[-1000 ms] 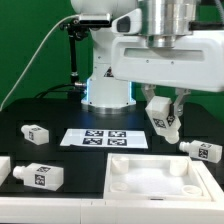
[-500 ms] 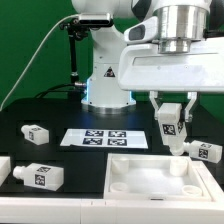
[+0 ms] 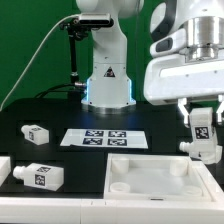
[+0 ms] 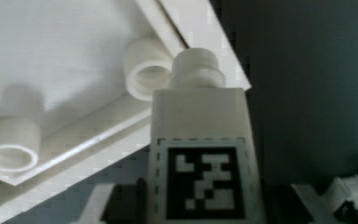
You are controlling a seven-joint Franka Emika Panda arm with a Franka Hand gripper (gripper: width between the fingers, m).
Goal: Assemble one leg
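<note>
Tool [image 3: 201, 118] clenched on 1 leg [image 3: 201, 128]. The leg is held upright, clear of the counter [image 3: 70, 158], tag toward the exterior camera, at the exterior view's right. It hangs in front of a second leg [image 3: 198, 150] lying on the counter; contact between them: cannot tell. In the wrist view the held leg [image 4: 199, 140] shows tag and round peg end beside the tabletop [image 4: 60, 80] edge. Third leg [image 3: 36, 132] and fourth leg [image 3: 38, 176] lie at the exterior view's left, well apart from the tool. Marker board [image 3: 103, 138] is between.
</note>
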